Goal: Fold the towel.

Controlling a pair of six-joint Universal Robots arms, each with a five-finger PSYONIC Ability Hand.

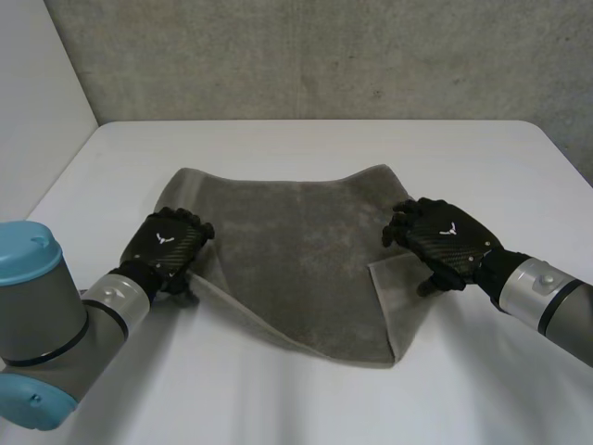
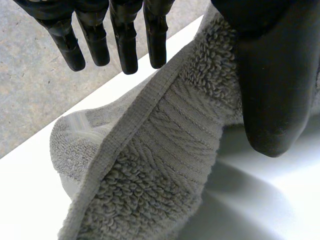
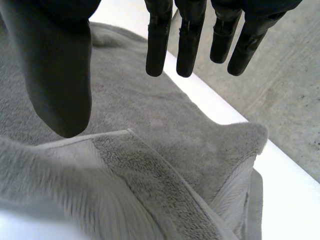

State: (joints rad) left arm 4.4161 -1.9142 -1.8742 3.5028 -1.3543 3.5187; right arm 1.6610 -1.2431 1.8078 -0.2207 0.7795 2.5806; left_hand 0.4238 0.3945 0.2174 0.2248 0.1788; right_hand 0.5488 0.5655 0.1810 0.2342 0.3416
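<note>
A grey towel (image 1: 287,250) lies on the white table (image 1: 306,399), its right near corner folded over and its far edge wavy. My left hand (image 1: 170,243) is at the towel's left edge. In the left wrist view its fingers (image 2: 125,35) are straight and apart from the thumb (image 2: 270,90), with the hemmed towel edge (image 2: 150,165) loose beneath them. My right hand (image 1: 443,239) is at the towel's right edge. Its fingers (image 3: 190,40) and thumb (image 3: 60,80) are spread above the cloth (image 3: 150,125), where a folded-over corner lies under the thumb.
A grey concrete wall (image 1: 324,56) rises behind the table's far edge, with a white wall (image 1: 37,102) at the left. Bare table (image 1: 306,139) runs along the far side of the towel.
</note>
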